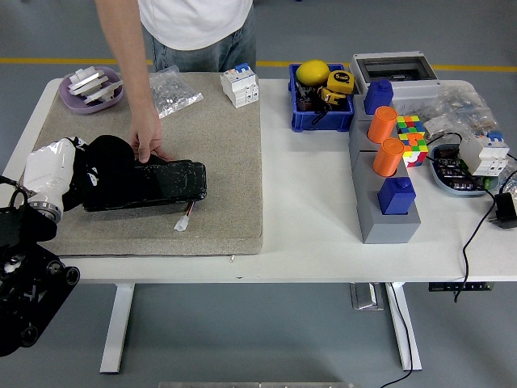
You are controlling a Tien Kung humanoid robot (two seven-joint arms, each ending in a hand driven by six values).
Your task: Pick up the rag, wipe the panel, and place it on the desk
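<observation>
Left hand: white-wrapped, enters from 9 o'clock, fingers closed around the rag.
Rag: black, bunched into a rounded lump, pressed on the panel's left end.
Panel: glossy black, long, lying flat on the beige mat.
Person's hand: at the panel's 12 o'clock edge, fingertips touching it.
Connector: white, at the panel's 5 o'clock.
</observation>
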